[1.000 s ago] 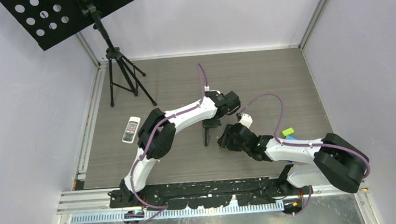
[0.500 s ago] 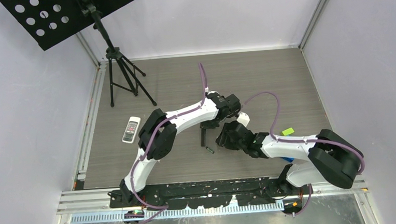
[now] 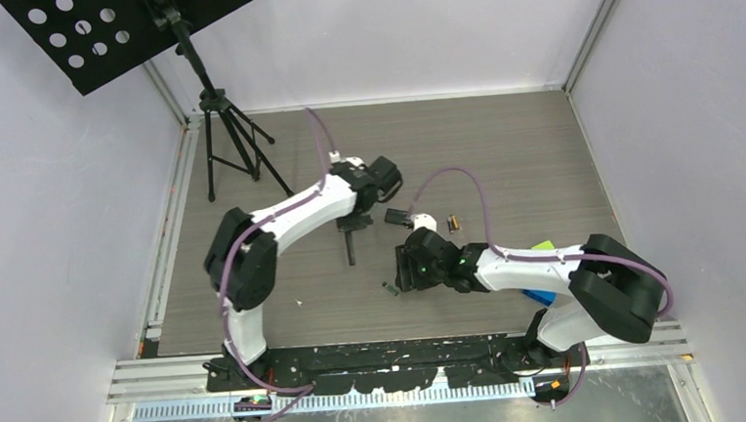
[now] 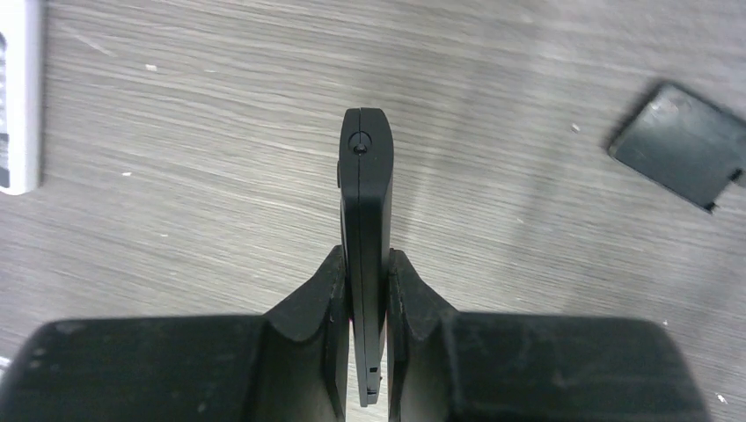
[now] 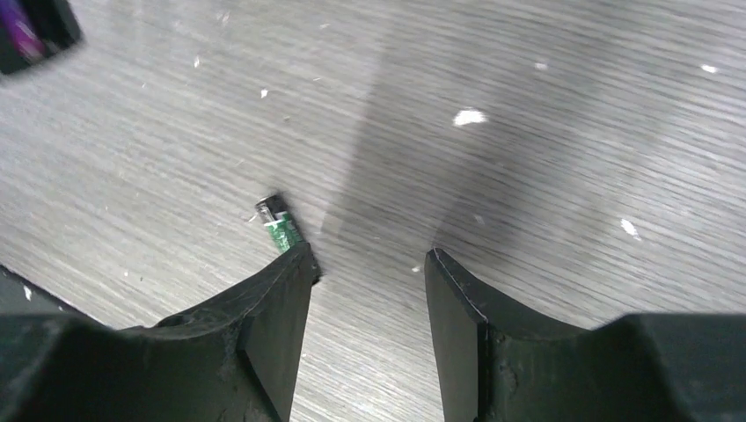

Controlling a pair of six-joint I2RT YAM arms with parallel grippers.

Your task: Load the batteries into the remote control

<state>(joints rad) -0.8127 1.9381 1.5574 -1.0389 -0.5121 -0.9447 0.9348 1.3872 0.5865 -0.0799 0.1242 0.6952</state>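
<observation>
The top external camera sat high above and behind the two arm bases. It looked steeply down and away over the whole table (image 3: 501, 135), far enough back to take in both arms, the side walls and a music stand (image 3: 143, 29) at the far left. The left wrist camera rode just behind the left jaws, close to the table, looking along them and down at its surface. With the overhead view it shared the black remote (image 4: 365, 220) between those jaws and the loose black cover (image 4: 682, 145) nearby. The right wrist camera looked down past the right jaws from very near the surface, sharing the green battery (image 5: 280, 230) with the overhead view.
</observation>
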